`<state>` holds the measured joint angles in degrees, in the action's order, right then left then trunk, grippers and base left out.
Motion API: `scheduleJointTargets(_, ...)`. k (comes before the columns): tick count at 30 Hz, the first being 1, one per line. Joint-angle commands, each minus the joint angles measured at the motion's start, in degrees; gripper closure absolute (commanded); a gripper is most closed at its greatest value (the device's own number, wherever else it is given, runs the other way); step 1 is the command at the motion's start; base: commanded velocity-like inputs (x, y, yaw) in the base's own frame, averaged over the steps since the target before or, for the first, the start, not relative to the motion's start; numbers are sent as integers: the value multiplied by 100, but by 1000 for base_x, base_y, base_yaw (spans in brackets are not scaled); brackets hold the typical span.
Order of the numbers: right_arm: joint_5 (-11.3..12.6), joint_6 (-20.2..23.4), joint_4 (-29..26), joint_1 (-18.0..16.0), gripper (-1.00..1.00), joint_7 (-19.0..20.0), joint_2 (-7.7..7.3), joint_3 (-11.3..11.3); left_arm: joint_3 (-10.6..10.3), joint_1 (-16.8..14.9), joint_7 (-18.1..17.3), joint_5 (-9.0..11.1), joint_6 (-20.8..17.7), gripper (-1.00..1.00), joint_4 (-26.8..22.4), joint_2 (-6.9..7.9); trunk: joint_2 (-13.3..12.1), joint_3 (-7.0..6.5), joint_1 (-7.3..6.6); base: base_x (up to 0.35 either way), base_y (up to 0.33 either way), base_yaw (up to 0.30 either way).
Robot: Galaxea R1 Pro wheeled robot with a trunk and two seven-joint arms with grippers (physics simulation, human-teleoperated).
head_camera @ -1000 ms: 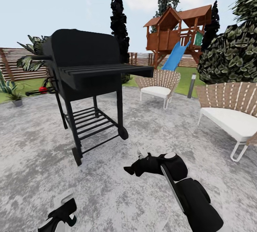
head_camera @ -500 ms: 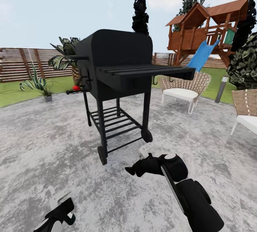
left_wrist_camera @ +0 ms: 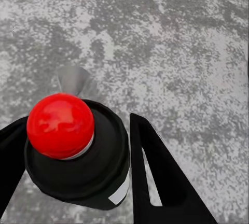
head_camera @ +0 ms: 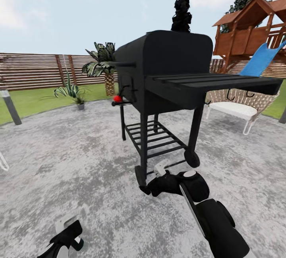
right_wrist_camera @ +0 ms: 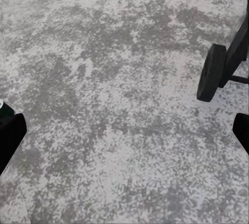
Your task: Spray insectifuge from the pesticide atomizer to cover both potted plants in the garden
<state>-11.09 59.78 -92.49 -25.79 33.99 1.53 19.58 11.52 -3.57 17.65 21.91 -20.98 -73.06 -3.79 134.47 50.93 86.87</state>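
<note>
Pesticide atomizer (left_wrist_camera: 78, 156): dark bottle, red tip, white label patch, seen end-on, clamped between left gripper (left_wrist_camera: 78, 172) fingers above mottled grey stone patio (left_wrist_camera: 171, 42).

Flat, bright daylight throughout; pale sky (head_camera: 59, 7) with soft white cloud, no visible sun. Stone patio (head_camera: 71, 162) evenly lit, almost no cast shadow beneath black grill (head_camera: 167, 71). Grill reads near-solid black, little surface detail. Head view stretched toward edges: fence (head_camera: 35, 71) lines bow, playhouse (head_camera: 254, 31) leans at right edge. Foliage coarse, blocky. Left wrist view: red tip (left_wrist_camera: 60, 125) carries soft highlight, patio texture behind grainy. Right wrist view similarly speckled, slightly soft.
</note>
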Motion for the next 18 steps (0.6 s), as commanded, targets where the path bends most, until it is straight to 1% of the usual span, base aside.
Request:
scheduleJointTargets(1, -60, 22, -6, -5, -100, 50, 3, 10, 6, -3, 28, 62, -15, 100, 7, -3, 3, 6, 1, 233, 269, 300)
scheduleJointTargets(12, -60, 22, -6, -5, -100, 54, 5, -12, 2, -3, 23, 68, -12, 100, 37, 2, 3, 6, 1, 247, 254, 300)
scheduleJointTargets(18, -61, 22, -6, -5, -100, 54, 9, -20, 2, -3, 27, 70, -12, 100, 39, 1, 3, 6, 1, 257, 222, 300)
